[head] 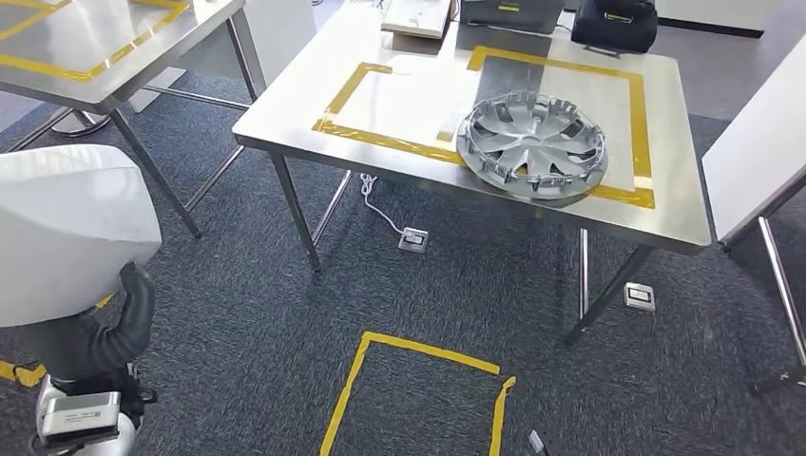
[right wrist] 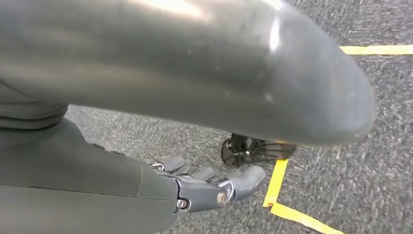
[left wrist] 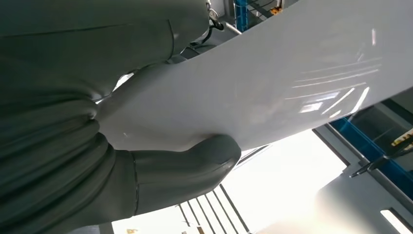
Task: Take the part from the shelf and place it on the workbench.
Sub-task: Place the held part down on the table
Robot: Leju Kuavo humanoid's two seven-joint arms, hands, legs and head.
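At lower left of the head view, the left hand (head: 128, 318) grips a white panel (head: 67, 228); well apart, a silver hubcap (head: 530, 142) lies on the steel workbench (head: 314, 95); the right hand (right wrist: 209, 187) hangs with fingers apart over grey carpet (right wrist: 341, 170).

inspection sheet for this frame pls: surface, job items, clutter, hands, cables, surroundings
Surface: steel workbench, yellow tape outline on top.
Job's things: white panel held at robot's left side; hubcap lies on the bench across the tape.
Clutter: boxes and black bag at far edge.
Hands: left hand grips the panel; right hand hangs over carpet, fingers apart, holds nothing.
Cables: white lead to floor socket.
Surroundings: grey carpet, second table, floor tape.
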